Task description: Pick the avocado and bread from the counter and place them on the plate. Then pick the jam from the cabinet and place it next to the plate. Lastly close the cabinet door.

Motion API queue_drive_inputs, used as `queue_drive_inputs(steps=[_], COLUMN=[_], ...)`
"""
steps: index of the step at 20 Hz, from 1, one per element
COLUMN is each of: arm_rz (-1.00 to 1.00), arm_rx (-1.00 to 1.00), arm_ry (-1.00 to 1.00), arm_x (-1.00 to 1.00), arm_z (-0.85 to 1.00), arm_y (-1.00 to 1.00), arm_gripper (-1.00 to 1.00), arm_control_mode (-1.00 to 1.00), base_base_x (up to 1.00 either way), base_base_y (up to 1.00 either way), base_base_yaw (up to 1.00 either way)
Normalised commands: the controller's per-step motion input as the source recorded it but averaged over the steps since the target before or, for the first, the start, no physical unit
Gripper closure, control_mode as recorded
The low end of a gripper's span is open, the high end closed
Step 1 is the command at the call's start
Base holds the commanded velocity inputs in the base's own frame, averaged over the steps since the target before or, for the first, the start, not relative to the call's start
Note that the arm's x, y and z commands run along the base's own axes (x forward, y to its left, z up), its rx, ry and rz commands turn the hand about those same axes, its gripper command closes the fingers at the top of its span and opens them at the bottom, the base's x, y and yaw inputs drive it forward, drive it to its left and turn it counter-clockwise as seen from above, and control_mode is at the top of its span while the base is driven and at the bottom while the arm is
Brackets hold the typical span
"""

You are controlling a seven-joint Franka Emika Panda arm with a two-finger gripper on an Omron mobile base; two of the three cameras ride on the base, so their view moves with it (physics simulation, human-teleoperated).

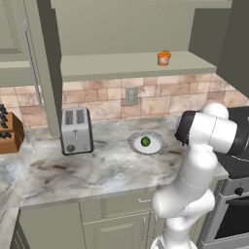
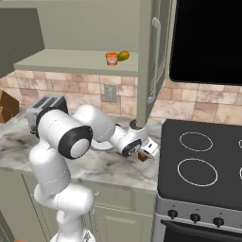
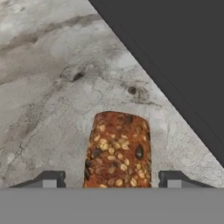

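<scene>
The bread [image 3: 118, 151], a seeded reddish-brown chunk, lies on the marble counter [image 3: 52, 87] close to the stove's edge. My gripper [image 3: 112, 179] is low over it and open, one fingertip on each side with a gap to the crust. From the right base view the gripper [image 2: 144, 153] is down at the bread [image 2: 142, 156] beside the cooktop. The avocado [image 1: 145, 141] rests on the plate [image 1: 159, 147]. On the open cabinet's shelf [image 1: 121, 65] stands the jam [image 1: 164, 58], an orange jar [image 2: 111, 58]. The cabinet door [image 1: 44, 63] is swung open.
A black stove [image 2: 203, 160] borders the counter on the right, and its dark top [image 3: 175, 52] is just beyond the bread. A toaster [image 1: 76, 130] and a knife block [image 1: 8, 131] stand to the left. A yellow-green fruit [image 2: 123, 55] sits by the jar. The other door [image 2: 147, 61] hangs above my hand.
</scene>
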Motion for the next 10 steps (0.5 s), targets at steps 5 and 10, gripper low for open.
queue_drive_inputs(steps=[5,10], arm_rz=[0.00,0.00], arm_rx=[0.00,0.05], arm_ry=[-0.02,-0.21], arm_x=[0.00,0.00], arm_z=[0.02,0.64], arm_y=[0.00,0.00], arm_gripper=[1.00,1.00], arm_control_mode=[-1.00,-1.00], base_base_x=[0.00,0.00], base_base_y=[0.00,0.00], base_base_yaw=[0.00,0.00])
